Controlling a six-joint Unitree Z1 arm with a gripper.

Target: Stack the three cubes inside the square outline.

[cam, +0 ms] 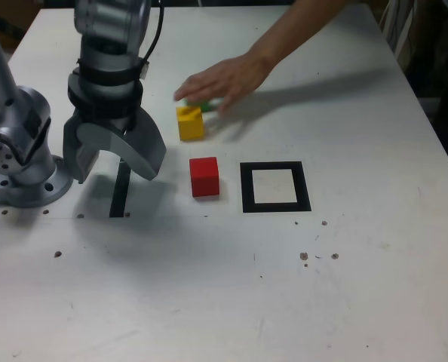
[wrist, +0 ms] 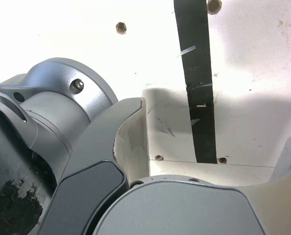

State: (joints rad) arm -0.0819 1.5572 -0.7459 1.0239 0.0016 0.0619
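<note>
**Three cubes out, none in the square**

Bare white table (cam: 231, 302) is lying nearest the camera in the exterior view, speckled with a few small dark holes. Beyond it we are counting three cubes. One red cube (cam: 204, 176) is sitting flat on the table just beside the square outline (cam: 275, 187), on the exterior view's left of it and not touching the tape. One yellow cube (cam: 191, 123) is standing farther back, apart from the red one. One green cube (cam: 201, 105) is showing only as a sliver right behind the yellow one, mostly covered by a person's hand (cam: 220, 79) that is reaching in from the far right of the exterior view; we cannot tell whether the hand is gripping it. The single square outline is holding nothing, its white centre showing bare.

We are seeing one arm, with its gripper (cam: 112, 162) hanging above the table at the exterior view's left, well apart from all three cubes. Its two fingers (cam: 145, 151) are spread wide with nothing between them, straddling one thin black strip (cam: 120, 188) of tape. In the wrist view that same strip (wrist: 199, 83) is running across the white table (wrist: 263, 73) between the spread fingers (wrist: 131, 142).
</note>
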